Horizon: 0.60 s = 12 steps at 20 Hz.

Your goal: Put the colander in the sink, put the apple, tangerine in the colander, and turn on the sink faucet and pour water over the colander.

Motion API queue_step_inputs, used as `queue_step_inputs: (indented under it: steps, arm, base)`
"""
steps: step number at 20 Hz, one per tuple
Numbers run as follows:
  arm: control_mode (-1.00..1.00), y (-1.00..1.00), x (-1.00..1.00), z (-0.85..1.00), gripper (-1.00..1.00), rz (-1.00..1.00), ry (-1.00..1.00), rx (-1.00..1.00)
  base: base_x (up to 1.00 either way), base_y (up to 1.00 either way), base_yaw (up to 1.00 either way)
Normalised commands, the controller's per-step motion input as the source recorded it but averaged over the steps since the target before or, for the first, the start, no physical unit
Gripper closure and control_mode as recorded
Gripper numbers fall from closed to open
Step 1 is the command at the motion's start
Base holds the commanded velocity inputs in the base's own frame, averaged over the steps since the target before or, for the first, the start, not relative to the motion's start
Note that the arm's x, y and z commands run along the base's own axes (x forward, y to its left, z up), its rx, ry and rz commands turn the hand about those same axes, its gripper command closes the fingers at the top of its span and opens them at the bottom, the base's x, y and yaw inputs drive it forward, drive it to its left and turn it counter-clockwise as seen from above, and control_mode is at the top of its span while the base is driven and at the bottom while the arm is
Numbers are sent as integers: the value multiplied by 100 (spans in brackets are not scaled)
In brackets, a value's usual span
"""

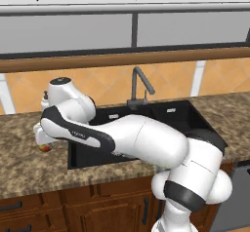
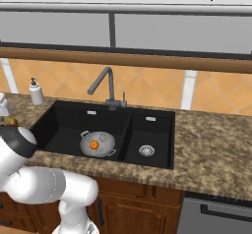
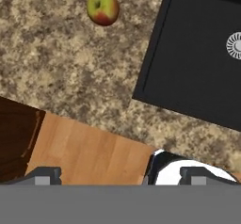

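Apple sits alone on the granite desk, left of the black sink and well apart from its rim — upright, stem dimple facing up in the hand view. I'd expect it light, rigid and round, with smooth waxy skin — likely to roll or squirt out if pinched off-centre, so best to take it across the widest girth, from above, fingers either side of the middle. Colander already lies in the large basin with the tangerine inside it; the sink faucet stands behind, no stream visible. Claw is released, jaws wide, holding nothing; its two dark tips show at the bottom of the hand view, looking down on the desk edge, wooden cabinet front and floor below. Apple is near the top of that view, so the claw isn't over it yet. In the left base view the arm folds low and far left across the sink, wrist over the left desk, a bit of red fruit just below the hand.
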Motion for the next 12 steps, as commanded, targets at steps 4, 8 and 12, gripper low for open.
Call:
queue_step_inputs:
  steps: [4,8,12]
  arm:
    - [-100,0,60,-40,-100,0,0,-2]
    - [-100,0,43,-52,-100,0,0,-2]
    - [-100,9,36,-48,-100,0,0,-4]
  base:
    - [0,0,0]
    - [0,0,0]
    - [0,0,0]
